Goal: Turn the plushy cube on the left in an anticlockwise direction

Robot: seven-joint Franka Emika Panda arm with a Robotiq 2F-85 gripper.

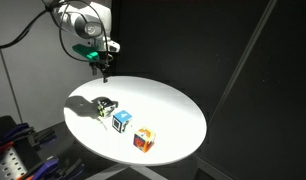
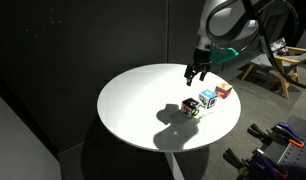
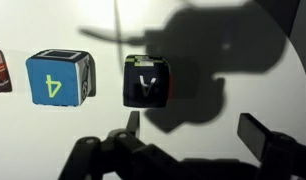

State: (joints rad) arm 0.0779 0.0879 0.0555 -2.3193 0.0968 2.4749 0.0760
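Approach step, by the look of it, with no turn begun: tool (image 1: 105, 72) hanging wide open and empty above the tabletop (image 1: 178, 110), plushy cube (image 1: 105, 106) untouched below it at 6 o'clock in an exterior view, at the end of a row with the blue cube (image 1: 122, 121) just beside it at 4 o'clock and the orange cube (image 1: 144, 140) further along. Next, probably: lower straight down, centre the jaws about the plushy cube, seen near the centre of the wrist view, close softly, then twist anticlockwise without nudging the blue cube
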